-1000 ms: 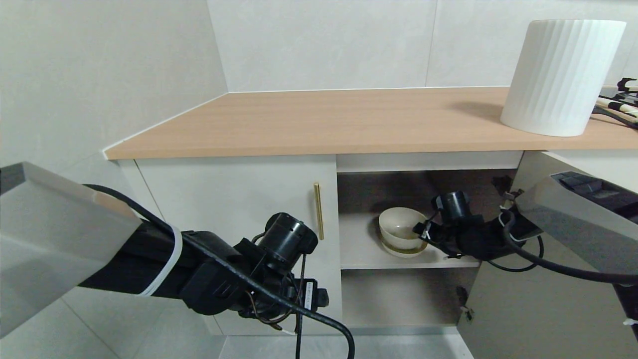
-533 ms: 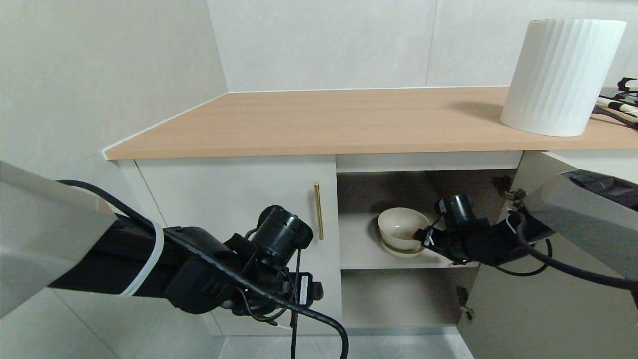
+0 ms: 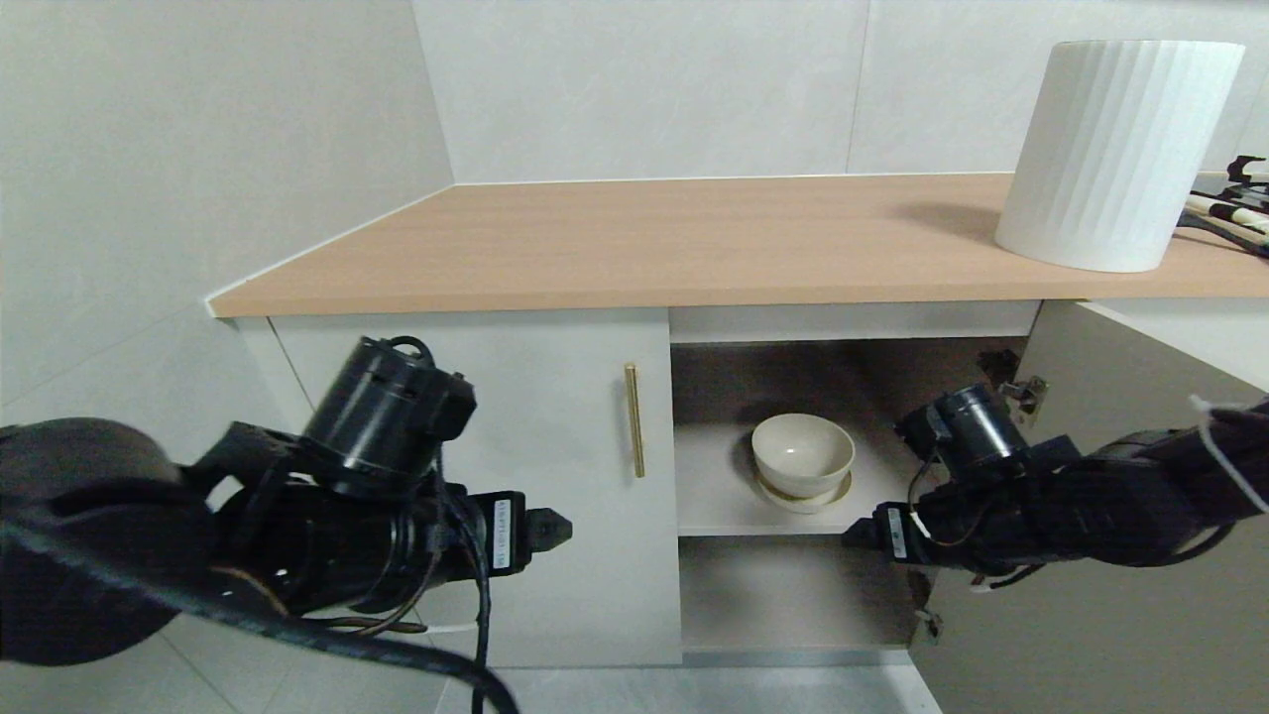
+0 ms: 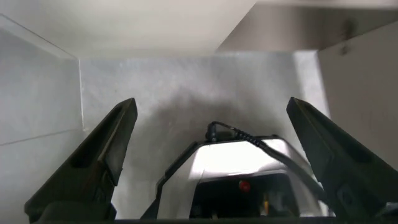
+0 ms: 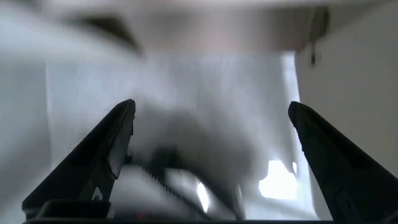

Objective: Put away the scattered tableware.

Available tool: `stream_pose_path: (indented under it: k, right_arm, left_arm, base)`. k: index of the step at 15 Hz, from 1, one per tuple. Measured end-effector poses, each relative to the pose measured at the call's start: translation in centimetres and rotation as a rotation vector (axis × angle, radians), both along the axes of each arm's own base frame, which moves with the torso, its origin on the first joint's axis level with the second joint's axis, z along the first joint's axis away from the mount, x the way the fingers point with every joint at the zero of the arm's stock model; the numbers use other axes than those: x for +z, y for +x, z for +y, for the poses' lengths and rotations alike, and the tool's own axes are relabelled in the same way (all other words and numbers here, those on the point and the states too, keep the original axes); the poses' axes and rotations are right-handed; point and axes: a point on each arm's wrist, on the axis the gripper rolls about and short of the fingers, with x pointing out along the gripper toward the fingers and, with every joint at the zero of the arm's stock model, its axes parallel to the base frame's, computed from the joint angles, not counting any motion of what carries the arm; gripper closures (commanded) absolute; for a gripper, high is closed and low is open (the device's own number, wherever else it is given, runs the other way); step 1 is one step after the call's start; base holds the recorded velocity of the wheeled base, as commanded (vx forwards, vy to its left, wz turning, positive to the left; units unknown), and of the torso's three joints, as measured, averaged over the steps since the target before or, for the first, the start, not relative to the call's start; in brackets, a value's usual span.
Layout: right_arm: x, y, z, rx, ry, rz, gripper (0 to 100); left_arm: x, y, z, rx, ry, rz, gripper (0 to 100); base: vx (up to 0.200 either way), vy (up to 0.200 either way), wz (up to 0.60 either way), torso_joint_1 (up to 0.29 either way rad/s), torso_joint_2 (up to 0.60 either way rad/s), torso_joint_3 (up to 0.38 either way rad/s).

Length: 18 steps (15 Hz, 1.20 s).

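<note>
A cream bowl (image 3: 803, 454) stands upright on a small plate (image 3: 833, 495) on the middle shelf (image 3: 714, 496) of the open cabinet. My right gripper (image 3: 857, 536) hangs just outside the cabinet, in front of the shelf edge and apart from the bowl. In the right wrist view the right gripper (image 5: 211, 109) is open with nothing between its fingers. My left gripper (image 3: 555, 529) sits in front of the shut left cabinet door (image 3: 476, 397). The left wrist view shows the left gripper (image 4: 211, 107) open and empty as well.
A tall white ribbed container (image 3: 1120, 149) stands on the wooden countertop (image 3: 644, 238), with dark utensils (image 3: 1229, 213) at the far right. The left door has a gold handle (image 3: 632, 419). The right door (image 3: 1091, 575) is swung open beside my right arm. Below the shelf is a bare lower compartment (image 3: 793, 595).
My right gripper has let go of the bowl and pulled back out of the cabinet, higher and to the right. The bowl stays on the plate. My left arm drew back to the left.
</note>
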Motion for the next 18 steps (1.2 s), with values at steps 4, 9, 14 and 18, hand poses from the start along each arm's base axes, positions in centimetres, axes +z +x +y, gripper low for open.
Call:
stream_pose_path:
  k: [4, 9, 14, 18]
  right_arm:
    - [4.2, -5.6, -1.6, 0.065, 0.039, -0.010, 0]
    - [6.6, -10.1, -3.2, 0.099, 0.083, -0.060, 0]
    - [6.6, -11.8, -3.6, 0.113, 0.095, -0.069, 0]
    - [6.5, -12.0, -3.5, 0.127, 0.093, -0.063, 0]
  left_arm:
    - [2.9, -4.5, 2.9, -0.015, -0.087, -0.098, 0]
    - [4.0, -7.2, 5.2, 0.002, -0.135, -0.171, 0]
    - [3.3, -7.1, 5.0, -0.023, -0.100, -0.160, 0]
    - [2.8, -6.8, 4.7, -0.030, -0.089, -0.141, 0]
  base:
    - [0.000, 0.000, 0.00, 0.000, 0.00, 0.000]
    - [0.000, 0.000, 0.00, 0.000, 0.00, 0.000]
    - [-0.120, 0.000, 0.00, 0.005, 0.00, 0.000]
    - [-0.200, 0.000, 0.00, 0.002, 0.00, 0.002]
